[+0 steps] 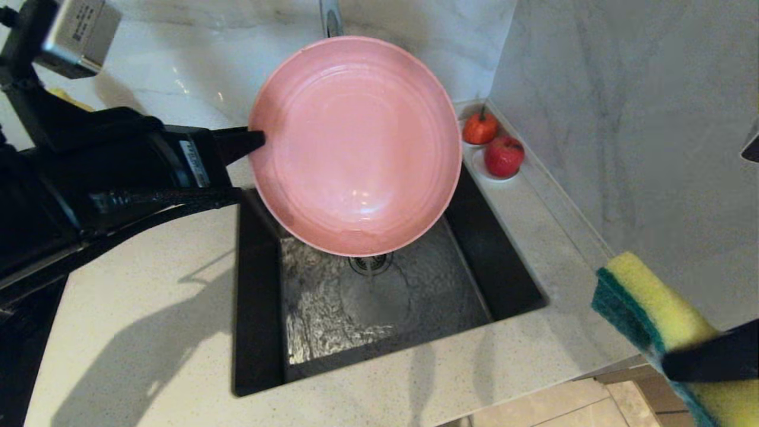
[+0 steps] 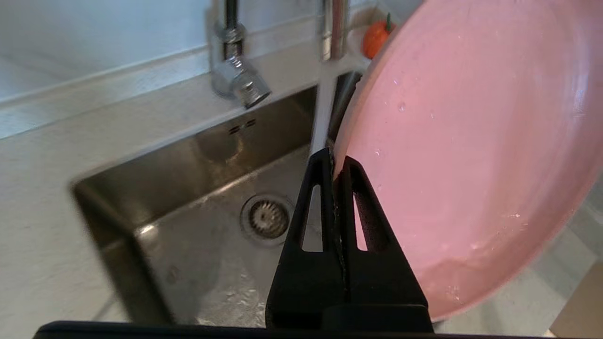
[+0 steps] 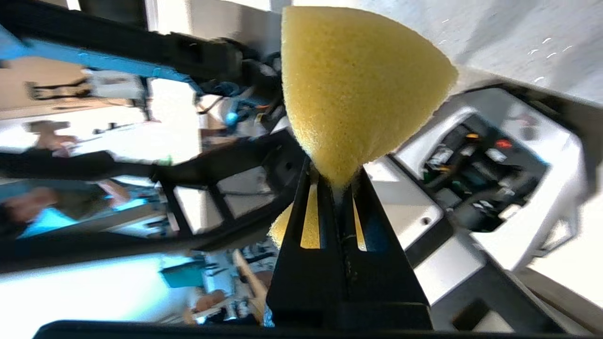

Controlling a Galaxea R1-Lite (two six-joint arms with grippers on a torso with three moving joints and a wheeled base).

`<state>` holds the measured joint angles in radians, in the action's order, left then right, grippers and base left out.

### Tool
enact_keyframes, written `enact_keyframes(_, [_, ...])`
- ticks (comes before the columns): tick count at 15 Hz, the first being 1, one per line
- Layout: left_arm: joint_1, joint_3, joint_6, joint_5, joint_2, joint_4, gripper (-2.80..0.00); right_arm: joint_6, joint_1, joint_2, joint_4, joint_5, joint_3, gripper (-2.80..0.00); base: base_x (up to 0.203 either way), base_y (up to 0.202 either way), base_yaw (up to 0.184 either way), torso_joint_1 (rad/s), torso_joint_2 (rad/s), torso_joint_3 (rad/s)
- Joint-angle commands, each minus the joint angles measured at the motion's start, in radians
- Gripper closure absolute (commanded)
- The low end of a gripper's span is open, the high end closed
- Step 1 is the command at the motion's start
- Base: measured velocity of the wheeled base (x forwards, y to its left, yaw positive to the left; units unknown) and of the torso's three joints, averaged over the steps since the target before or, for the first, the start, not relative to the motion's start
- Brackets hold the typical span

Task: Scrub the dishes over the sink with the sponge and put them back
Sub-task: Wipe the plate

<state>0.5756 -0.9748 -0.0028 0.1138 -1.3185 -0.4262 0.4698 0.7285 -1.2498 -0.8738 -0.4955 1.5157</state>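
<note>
The pink plate [image 1: 356,142] hangs tilted over the steel sink [image 1: 427,290], its hollow face toward me. My left gripper [image 1: 258,141] is shut on the plate's left rim; in the left wrist view the rim of the plate [image 2: 471,141] is pinched between the black fingers of the left gripper [image 2: 335,162]. At the lower right, off the counter's corner, my right gripper [image 1: 670,363] is shut on the yellow sponge [image 1: 652,308] with its green layer facing left. In the right wrist view the sponge [image 3: 358,84] bulges out above the right gripper [image 3: 335,181]. The teal bowl is out of view.
Water runs from the chrome tap [image 2: 235,70] past the plate into the sink near the drain strainer [image 2: 267,219]. Two red fruits [image 1: 492,145] sit on a small white dish on the counter at the sink's back right. A marble wall rises on the right.
</note>
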Motion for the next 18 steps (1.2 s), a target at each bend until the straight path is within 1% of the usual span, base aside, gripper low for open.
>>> enact_keyframes(1, [0.043,-0.011,-0.002,0.034,-0.075,-0.027,0.00,0.003,0.047,-0.091,-0.027,0.052,0.087,0.00,0.000,0.000,0.000,0.000,0.00,0.000])
enact_keyframes(2, [0.057,-0.012,-0.002,0.063,-0.093,-0.037,0.00,0.004,0.064,-0.116,-0.032,0.076,0.114,0.00,0.000,0.000,0.000,0.000,0.00,0.000])
enact_keyframes(3, [0.067,-0.015,-0.002,0.081,-0.113,-0.051,0.00,0.004,0.089,-0.145,-0.042,0.124,0.142,0.00,0.000,0.000,0.000,0.000,0.00,0.000])
enact_keyframes(5, [0.081,-0.022,-0.003,0.092,-0.139,-0.068,0.00,0.012,0.144,-0.200,-0.060,0.244,0.203,0.00,0.000,0.000,0.000,0.000,0.00,0.000])
enact_keyframes(7, [0.085,-0.030,-0.004,0.102,-0.154,-0.072,0.00,0.052,0.178,-0.262,-0.066,0.334,0.286,0.00,0.000,0.000,0.000,0.000,0.00,0.000])
enact_keyframes(9, [0.089,-0.042,-0.008,0.138,-0.174,-0.076,0.00,0.100,0.189,-0.337,-0.100,0.399,0.393,0.00,0.000,0.000,0.000,0.000,0.00,0.000])
enact_keyframes(10, [0.089,-0.041,-0.008,0.141,-0.184,-0.093,0.00,0.125,0.194,-0.374,-0.111,0.430,0.425,0.00,0.000,0.000,0.000,0.000,0.00,0.000])
enact_keyframes(12, [0.090,-0.041,-0.006,0.157,-0.206,-0.128,0.00,0.145,0.209,-0.418,-0.113,0.447,0.424,0.00,0.000,0.000,0.000,0.000,0.00,0.000])
enact_keyframes(15, [0.106,-0.036,0.001,0.179,-0.226,-0.180,0.00,0.153,0.231,-0.461,-0.105,0.443,0.424,0.00,0.000,0.000,0.000,0.000,0.00,0.000])
enact_keyframes(16, [0.113,-0.035,0.003,0.184,-0.226,-0.183,0.00,0.176,0.242,-0.477,-0.095,0.442,0.423,0.00,0.000,0.000,0.000,0.000,0.00,0.000])
enact_keyframes(18, [0.124,-0.024,0.022,0.203,-0.225,-0.195,0.00,0.185,0.246,-0.496,-0.068,0.446,0.425,0.00,0.000,0.000,0.000,0.000,0.00,0.000])
